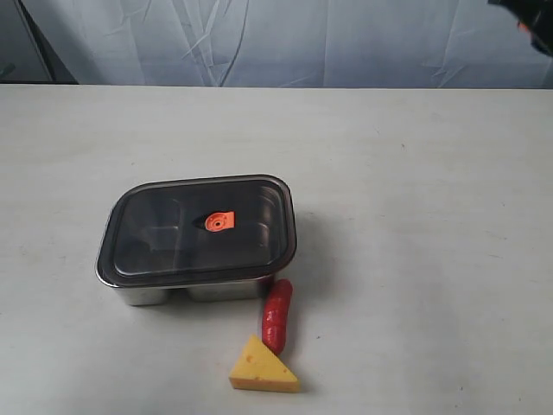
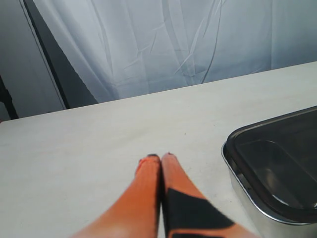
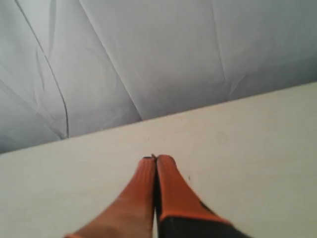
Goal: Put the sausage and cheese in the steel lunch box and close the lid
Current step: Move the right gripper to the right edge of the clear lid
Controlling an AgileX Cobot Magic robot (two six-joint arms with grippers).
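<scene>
The steel lunch box (image 1: 160, 294) stands left of centre on the white table, and the dark translucent lid (image 1: 173, 233) with its orange valve (image 1: 219, 222) rests on top of it. A red sausage (image 1: 277, 315) lies on the table by the box's near right corner. Just in front of it sits the yellow cheese (image 1: 262, 368) wedge. My left gripper (image 2: 160, 157) is shut and empty above bare table, with the box's corner (image 2: 247, 188) and lid (image 2: 282, 158) off to one side. My right gripper (image 3: 155, 158) is shut and empty too; only a dark bit of that arm (image 1: 529, 19) shows at the exterior view's top right corner.
A creased white curtain (image 1: 285, 39) hangs behind the table's far edge. A dark upright post (image 2: 47, 54) stands by the curtain in the left wrist view.
</scene>
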